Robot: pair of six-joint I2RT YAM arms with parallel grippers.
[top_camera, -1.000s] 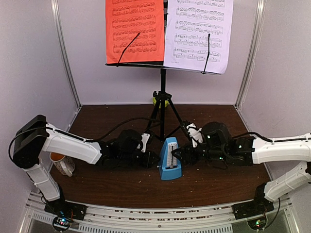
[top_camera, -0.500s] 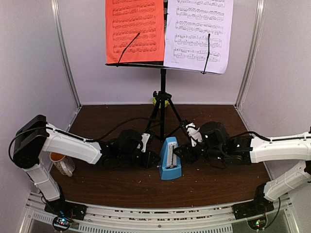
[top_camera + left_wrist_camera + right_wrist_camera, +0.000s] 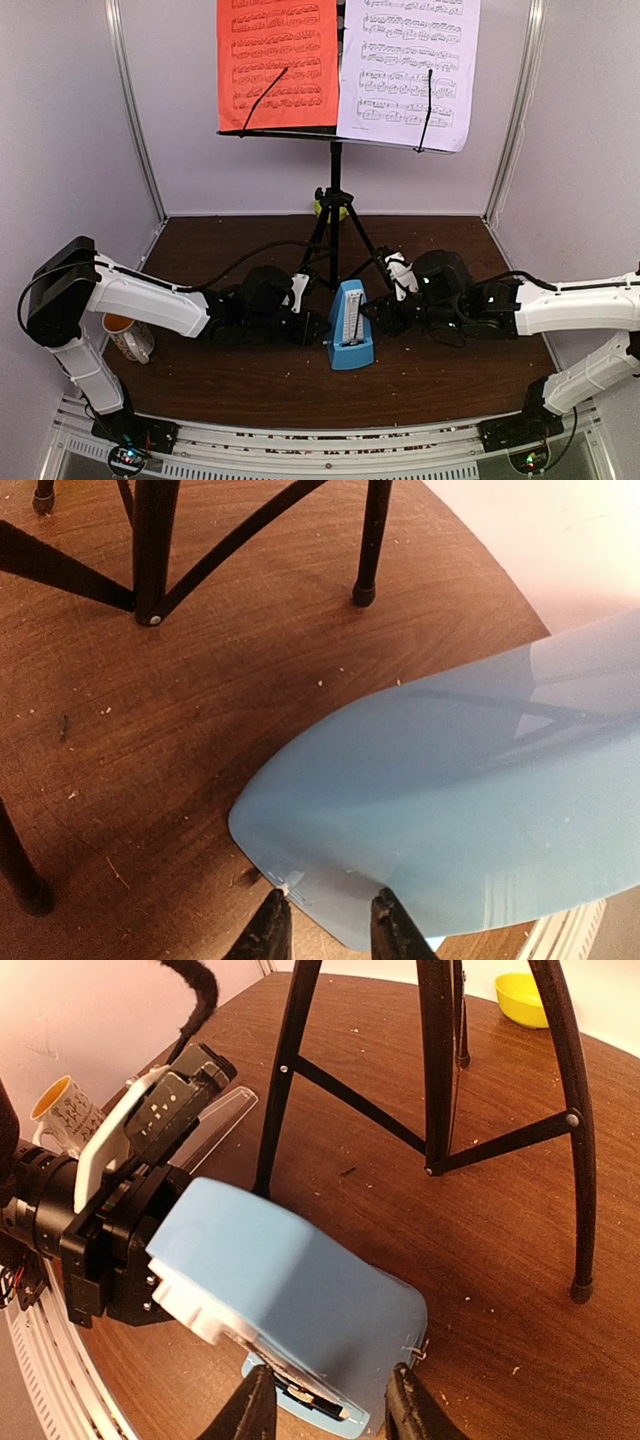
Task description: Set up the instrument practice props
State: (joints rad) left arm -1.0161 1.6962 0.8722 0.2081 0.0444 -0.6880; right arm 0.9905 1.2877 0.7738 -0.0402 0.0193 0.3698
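We seemingly steady the blue metronome [image 3: 350,335] with the left gripper [image 3: 328,900] part open at its side, while the right gripper [image 3: 330,1372] straddles it, grip unclear.

The table [image 3: 250,385] is dark brown wood, and you can see the lines of the grain in it. A black music stand [image 3: 335,170] stands near the middle, toward the back, on three thin legs with little round feet. Just in front of the legs is the blue metronome [image 3: 349,340] — it stands upright on the wood. Far to the left, close to the edge, is a white mug [image 3: 128,338] with dark marks on it. At the very back, behind the stand's legs, sits a small yellow-green bowl [image 3: 322,208]. Tiny pale crumbs [image 3: 105,711] lie here and there on the wood — some near the feet.
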